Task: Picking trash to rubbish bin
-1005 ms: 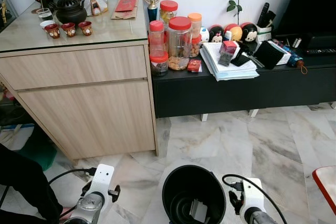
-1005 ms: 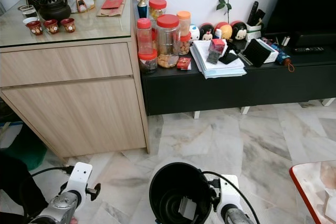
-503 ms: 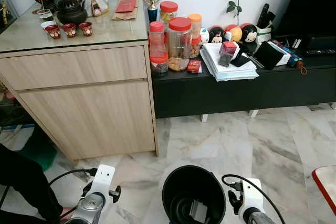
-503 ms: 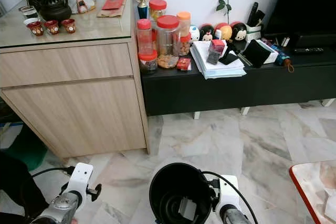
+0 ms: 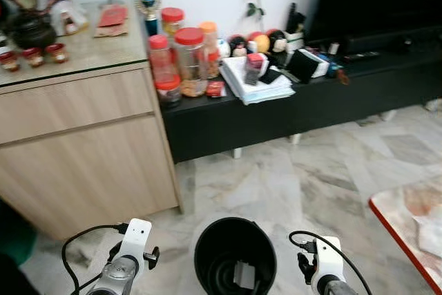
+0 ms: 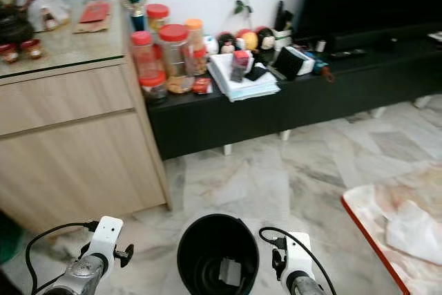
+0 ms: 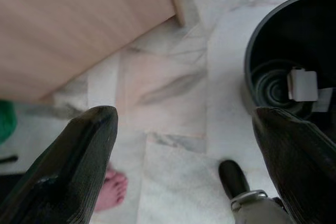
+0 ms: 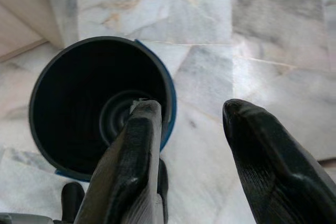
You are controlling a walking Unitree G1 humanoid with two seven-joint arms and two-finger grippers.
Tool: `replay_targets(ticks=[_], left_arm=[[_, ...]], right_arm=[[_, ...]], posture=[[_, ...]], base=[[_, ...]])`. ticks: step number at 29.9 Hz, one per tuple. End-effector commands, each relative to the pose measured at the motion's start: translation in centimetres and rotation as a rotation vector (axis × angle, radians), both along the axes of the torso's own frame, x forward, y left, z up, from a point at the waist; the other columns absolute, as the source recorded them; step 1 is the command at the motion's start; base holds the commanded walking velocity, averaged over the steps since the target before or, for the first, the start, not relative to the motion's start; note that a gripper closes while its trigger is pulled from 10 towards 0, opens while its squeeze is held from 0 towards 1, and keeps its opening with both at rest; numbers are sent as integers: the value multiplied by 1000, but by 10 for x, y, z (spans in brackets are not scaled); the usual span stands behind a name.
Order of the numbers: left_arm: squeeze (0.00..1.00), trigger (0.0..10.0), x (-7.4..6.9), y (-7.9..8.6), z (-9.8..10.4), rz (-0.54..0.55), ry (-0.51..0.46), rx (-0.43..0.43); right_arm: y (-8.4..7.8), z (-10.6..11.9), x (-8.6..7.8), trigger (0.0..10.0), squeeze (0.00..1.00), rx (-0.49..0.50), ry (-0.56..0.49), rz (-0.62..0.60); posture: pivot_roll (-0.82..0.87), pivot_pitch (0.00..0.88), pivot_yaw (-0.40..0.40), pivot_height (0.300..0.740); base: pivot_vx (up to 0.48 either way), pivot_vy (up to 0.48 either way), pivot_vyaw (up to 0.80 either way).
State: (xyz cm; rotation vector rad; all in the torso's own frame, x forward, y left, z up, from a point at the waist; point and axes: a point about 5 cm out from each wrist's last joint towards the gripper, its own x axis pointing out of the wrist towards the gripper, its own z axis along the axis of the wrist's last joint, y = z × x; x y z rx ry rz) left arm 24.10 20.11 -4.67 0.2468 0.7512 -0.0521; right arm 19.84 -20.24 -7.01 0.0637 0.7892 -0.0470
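- Camera swing since the earlier frames: the whole scene has slid toward the robot's left, so the wooden cabinet (image 5: 83, 150) is now partly cut off and a red-edged marble table corner (image 6: 387, 226) shows far more on the right. The things themselves lie as before.
- Rubbish bin (image 5: 235, 257), black and round, stands on the marble floor (image 5: 290, 177) between the two arms, as it did a second ago, with a pale scrap of trash (image 7: 302, 84) lying in its bottom.
- Left gripper (image 7: 194, 166) hangs low over the floor beside the bin, fingers spread wide and holding nothing; a bare foot (image 7: 111, 190) shows near one finger.
- Right gripper (image 8: 189, 161) hangs at the bin's other side, fingers apart and empty, one finger overlapping the bin's rim in its wrist view.
- Ahead, open floor runs to a low black TV bench (image 5: 290, 105) crowded with red-lidded jars (image 5: 188, 60), a stack of papers (image 5: 257, 86) and small toys.
- Edges to mind: the cabinet's corner to the front left and the table corner to the right, with the bin close in front.
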Motion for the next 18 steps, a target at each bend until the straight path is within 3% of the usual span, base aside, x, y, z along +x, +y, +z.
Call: replay_targets(ticks=[1, 18], left_arm=[[0, 10000, -1, 1, -1, 2, 16, 3], [0, 10000, 0, 0, 0, 2, 14, 2]], right_arm=[[2, -2, -3, 10000, 0, 0, 20, 11], [2, -5, -6, 10000, 0, -7, 45, 23]], posture=[[87, 0, 4, 740], [88, 0, 4, 740]], base=[[0, 0, -719], [0, 0, -716]])
